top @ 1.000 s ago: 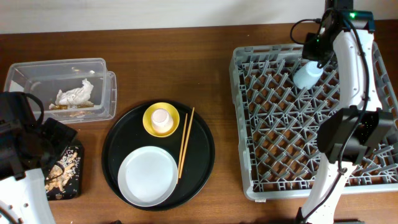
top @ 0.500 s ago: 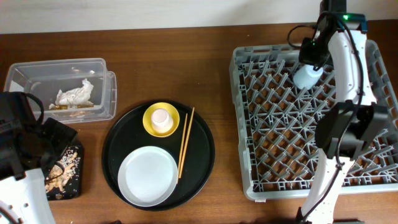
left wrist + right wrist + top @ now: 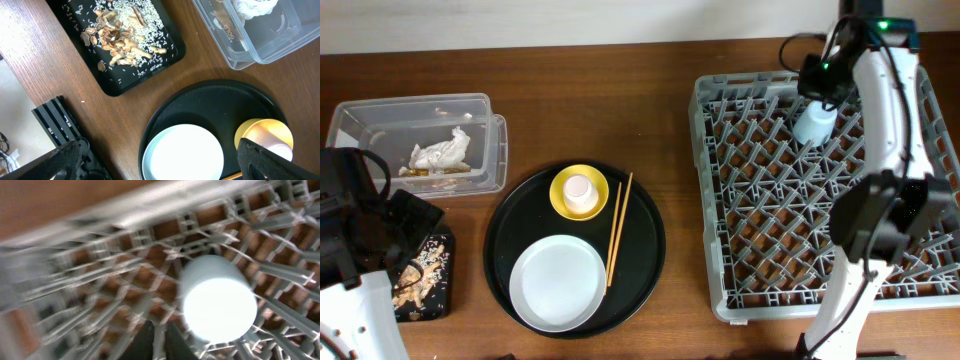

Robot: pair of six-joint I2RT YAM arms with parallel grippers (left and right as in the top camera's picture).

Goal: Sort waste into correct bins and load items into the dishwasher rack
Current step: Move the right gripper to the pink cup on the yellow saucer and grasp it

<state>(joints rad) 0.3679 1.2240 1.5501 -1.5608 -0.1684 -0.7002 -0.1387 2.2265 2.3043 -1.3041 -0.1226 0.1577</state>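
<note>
R pincer [image 3: 160, 342] eased off blue cup [image 3: 217, 305] in rack [image 3: 705, 200], narrow | L pincer [image 3: 165, 155] wide

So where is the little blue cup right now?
In the overhead view the light blue cup is on the table's right side, in the grey dishwasher rack, among the pegs near its far edge, close by the right gripper.

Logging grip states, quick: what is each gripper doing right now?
Left gripper: open, holding nothing.
Right gripper: blurred, cannot tell; light blue cup is not between its fingers.
</note>
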